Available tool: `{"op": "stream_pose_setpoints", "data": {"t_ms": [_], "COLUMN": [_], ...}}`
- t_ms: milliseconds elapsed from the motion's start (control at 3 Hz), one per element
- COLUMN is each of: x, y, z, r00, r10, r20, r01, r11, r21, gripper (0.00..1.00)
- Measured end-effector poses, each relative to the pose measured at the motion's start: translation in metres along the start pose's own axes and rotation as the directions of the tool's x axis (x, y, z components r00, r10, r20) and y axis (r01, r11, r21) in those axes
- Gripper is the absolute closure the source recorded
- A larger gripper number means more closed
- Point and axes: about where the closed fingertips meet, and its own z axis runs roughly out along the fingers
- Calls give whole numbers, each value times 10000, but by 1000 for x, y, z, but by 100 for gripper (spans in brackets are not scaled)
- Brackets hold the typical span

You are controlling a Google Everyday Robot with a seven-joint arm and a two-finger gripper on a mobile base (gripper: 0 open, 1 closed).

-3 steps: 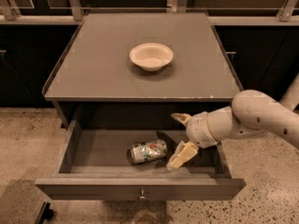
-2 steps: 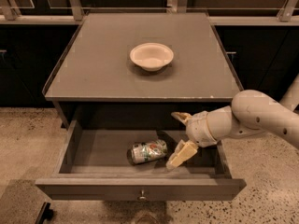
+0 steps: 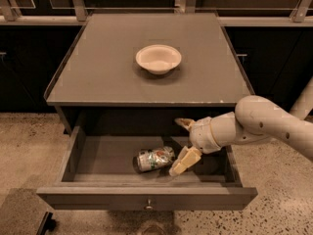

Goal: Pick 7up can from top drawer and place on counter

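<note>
The 7up can (image 3: 154,159) lies on its side in the middle of the open top drawer (image 3: 98,155), green and white label up. My gripper (image 3: 180,146) reaches into the drawer from the right and sits just right of the can, fingers spread, one fingertip (image 3: 183,123) toward the back and one (image 3: 176,169) toward the front, close by the can's right end. It holds nothing. The counter (image 3: 107,67) lies above the drawer.
A white bowl (image 3: 158,58) stands near the middle of the counter. The drawer's front panel with a small knob (image 3: 149,205) juts toward me. Speckled floor (image 3: 29,146) lies on both sides; dark cabinets stand behind.
</note>
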Motion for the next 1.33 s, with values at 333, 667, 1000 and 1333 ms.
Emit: {"op": "stream_pose_setpoints", "data": {"t_ms": [333,667,1000,1333], "x": [-4,-7,-4,-3], "y": [-2,-1,-1,-1], "z": [21,38,51,67], "r00": [9997,9989,9979,9951], "r10": [-167,-401,-635,-985], "r20": [201,228,111,-90], "r01": [172,408,635,985], "r11": [9996,9987,9980,9951], "r21": [-235,-293,20,78], "gripper": [0,0,0,0]}}
